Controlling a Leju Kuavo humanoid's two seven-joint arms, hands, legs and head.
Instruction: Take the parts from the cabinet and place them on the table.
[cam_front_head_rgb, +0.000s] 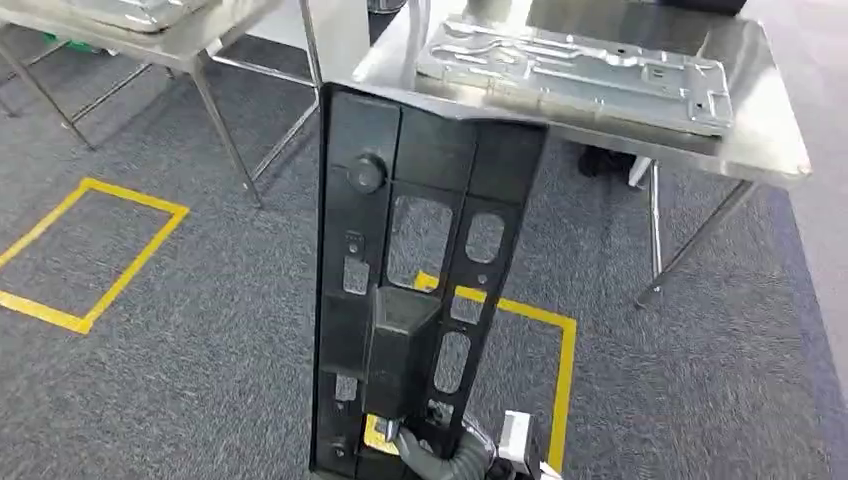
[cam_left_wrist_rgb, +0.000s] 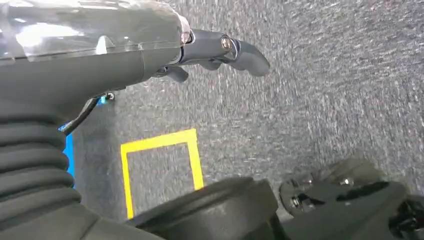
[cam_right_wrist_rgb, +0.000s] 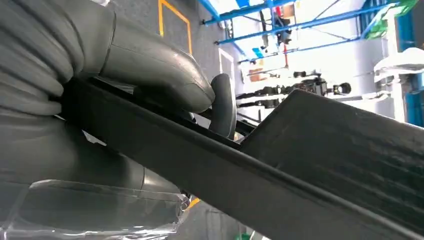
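One long black plastic part (cam_front_head_rgb: 410, 300) stands nearly upright in the right hand (cam_front_head_rgb: 440, 455), which grasps its lower end, thumb over one face; the left hand (cam_left_wrist_rgb: 220, 52) hangs over the carpet holding nothing, fingers loosely apart. Its top edge reaches the steel table (cam_front_head_rgb: 760, 140) ahead, beside a metal panel (cam_front_head_rgb: 575, 70). I would carry it forward level, keep the grasp firm against tipping, and lower it onto bare tabletop.
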